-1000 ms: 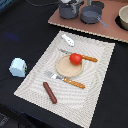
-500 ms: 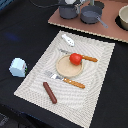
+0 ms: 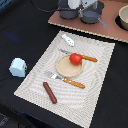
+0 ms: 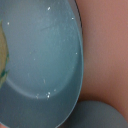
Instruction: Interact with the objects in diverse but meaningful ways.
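pale cup [image 3: 18, 67]: stands alone on the dark bench at the exterior view's left, just off the placemat's [image 3: 97, 95] edge, well apart from the arm.

sausage [image 3: 50, 92]: lies on the placemat's near part, long axis slanting from upper left to lower right in the exterior view.

white bottle piece [image 3: 68, 40]: lies tilted on the placemat's far edge, the nearest of the mat's items to the arm.

tomato [image 3: 75, 58]: sits on the round plate [image 3: 62, 68], toward its far-right rim; a fork [image 3: 66, 80] and knife [image 3: 83, 56] with orange handles flank the plate.

saucepan [image 3: 92, 15]: rests on the brown board [image 3: 107, 30] at the far side; its handle points down and toward the exterior view's right.

end effector [image 3: 81, 4]: hangs directly over the saucepan, very low. The wrist view is filled by a grey curved bowl interior [image 4: 45, 60], so the pan lies straight beneath it.

finger opening: wide open.

key relation: the pan's rim, not its handle, seems closest, so a rim grasp looks the likelier next move.
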